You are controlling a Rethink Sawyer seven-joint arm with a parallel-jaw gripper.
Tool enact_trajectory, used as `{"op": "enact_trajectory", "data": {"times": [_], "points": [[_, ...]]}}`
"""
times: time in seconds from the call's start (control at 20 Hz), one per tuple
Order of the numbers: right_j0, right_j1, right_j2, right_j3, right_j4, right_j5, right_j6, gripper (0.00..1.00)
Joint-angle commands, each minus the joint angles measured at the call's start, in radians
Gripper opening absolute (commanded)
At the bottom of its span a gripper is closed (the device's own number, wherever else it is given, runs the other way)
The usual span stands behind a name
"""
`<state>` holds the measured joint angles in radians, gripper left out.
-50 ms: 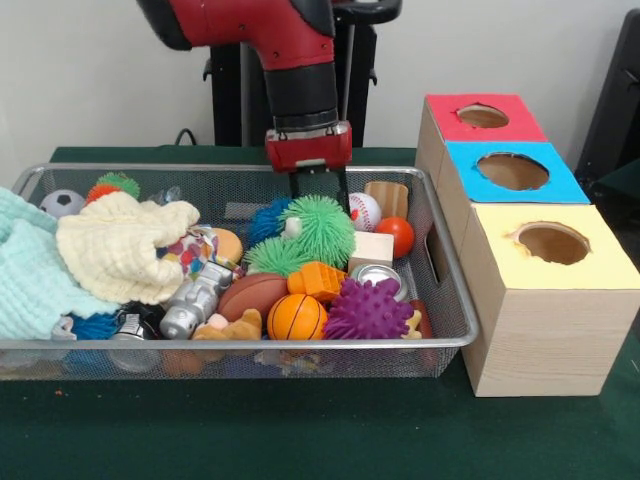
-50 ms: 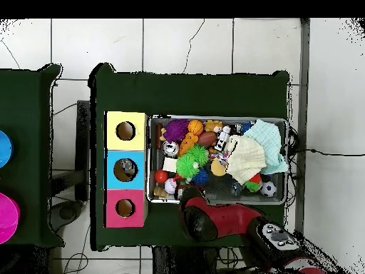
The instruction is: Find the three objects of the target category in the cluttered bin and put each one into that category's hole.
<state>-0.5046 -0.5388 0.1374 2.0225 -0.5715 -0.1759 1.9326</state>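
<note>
A wire mesh bin is packed with toys. My gripper hangs at the bin's far side, just behind a green fuzzy ball, with a baseball to its right. Nothing visibly hangs from it. A red ball, basketball, football, purple spiky ball and soccer ball also lie in the bin. Beside the bin stand three boxes with holes: red, blue, yellow. In the overhead view the arm covers the gripper.
A yellow cloth and a teal cloth drape over the bin's left half. A wooden block, wooden cylinder, tin can and silver figure lie among the balls. Something small shows inside the blue box's hole.
</note>
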Motion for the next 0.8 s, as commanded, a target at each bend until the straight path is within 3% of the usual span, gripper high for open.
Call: {"op": "enact_trajectory", "data": {"times": [0.05, 0.45, 0.8], "points": [[0.093, -0.122, -0.170, -0.011, 0.080, 0.189, 0.104, 1.00], [0.041, -0.192, -0.096, 0.038, 0.075, 0.242, 0.104, 1.00], [0.093, -0.185, -0.184, 0.015, 0.065, 0.224, 0.116, 1.00]]}}
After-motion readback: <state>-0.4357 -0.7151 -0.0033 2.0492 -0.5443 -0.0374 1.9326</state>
